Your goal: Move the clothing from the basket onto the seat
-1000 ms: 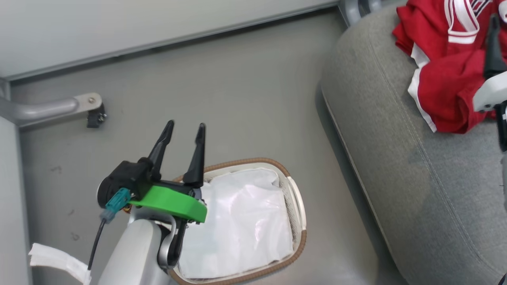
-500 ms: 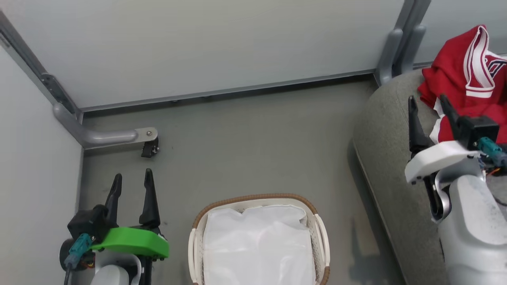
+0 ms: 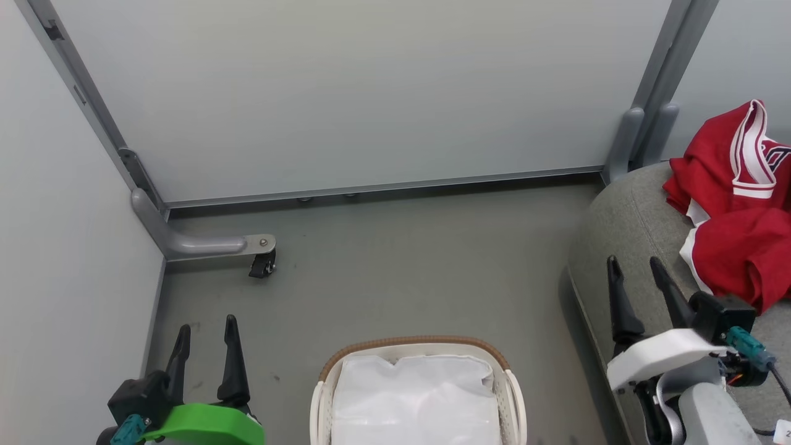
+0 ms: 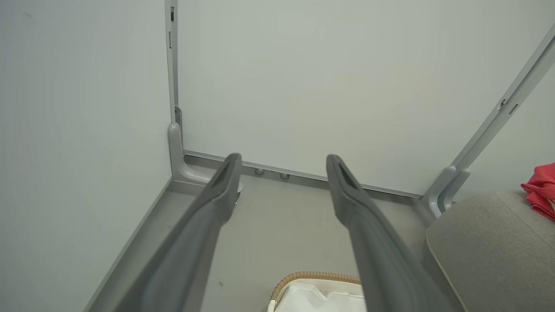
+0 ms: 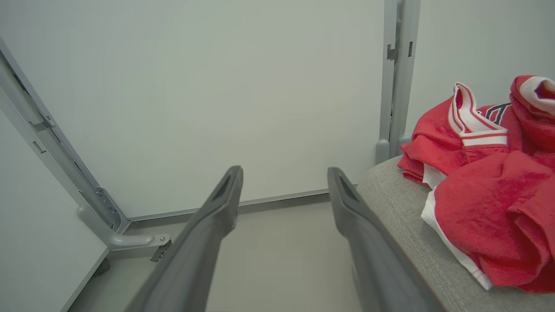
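The red clothing (image 3: 738, 210) with white striped trim lies bunched on the grey seat (image 3: 624, 228) at the right; it also shows in the right wrist view (image 5: 485, 182) and as a red corner in the left wrist view (image 4: 542, 190). The cream basket (image 3: 420, 346) with a brown rim stands on the floor at bottom centre, holding just its white liner (image 3: 414, 395). My left gripper (image 3: 206, 327) hovers open left of the basket. Open and holding nothing, my right gripper (image 3: 633, 266) is over the seat's left edge, left of the clothing.
Pale partition walls (image 3: 371, 93) close off the back and left. A grey metal foot with a black caster (image 3: 259, 264) juts onto the grey floor (image 3: 401, 259) at the back left corner. A grey post (image 3: 642, 136) stands behind the seat.
The head camera has tilted up, so basket, seat and clothing sit lower in view. My right gripper has drawn back off the clothing to the seat's left edge; my left has shifted left, away from the basket.
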